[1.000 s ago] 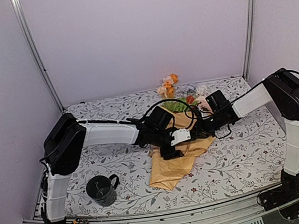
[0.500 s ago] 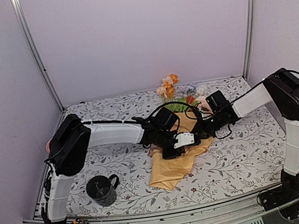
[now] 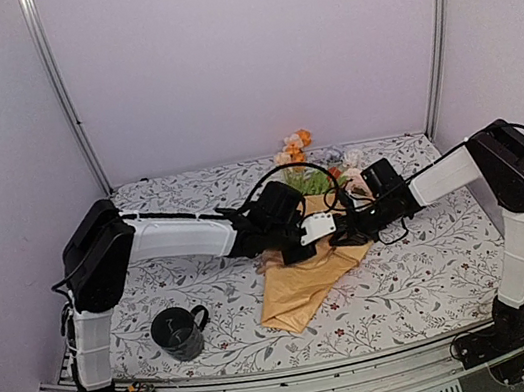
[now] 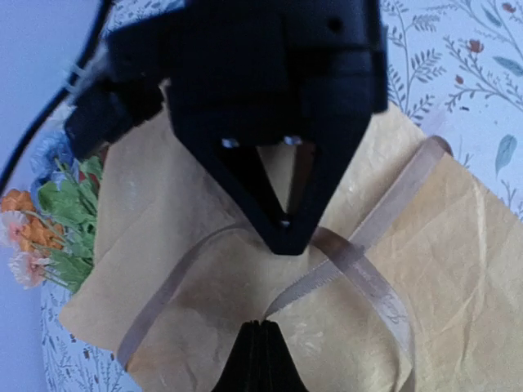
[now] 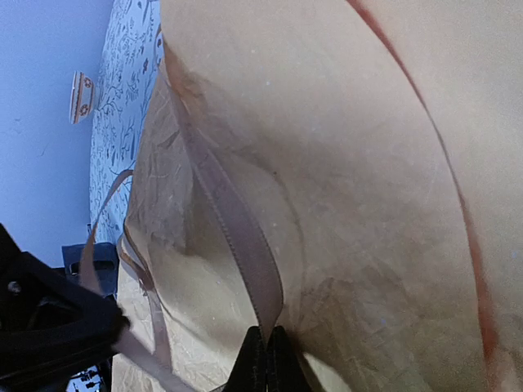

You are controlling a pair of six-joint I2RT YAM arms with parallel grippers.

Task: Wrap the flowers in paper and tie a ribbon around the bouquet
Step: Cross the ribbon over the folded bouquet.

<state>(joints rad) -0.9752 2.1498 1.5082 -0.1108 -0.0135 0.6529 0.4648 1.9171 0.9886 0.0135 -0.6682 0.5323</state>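
On the table (image 3: 427,268) the bouquet (image 3: 301,275) lay at centre, its flowers (image 3: 296,149) toward 12 o'clock, a mug (image 3: 177,333) at its 8 o'clock. The left gripper (image 4: 260,331) and the right gripper (image 5: 265,335) each pinched the ribbon (image 4: 351,253) tight over the paper (image 4: 458,245).

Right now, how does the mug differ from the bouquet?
The mug stands upright; the bouquet lies on its side. The mug is dark and small; the bouquet is mustard-yellow and far longer. The mug sits alone at front left; the bouquet lies mid-table with a ribbon looped over it. Both rest on the leafy cloth.
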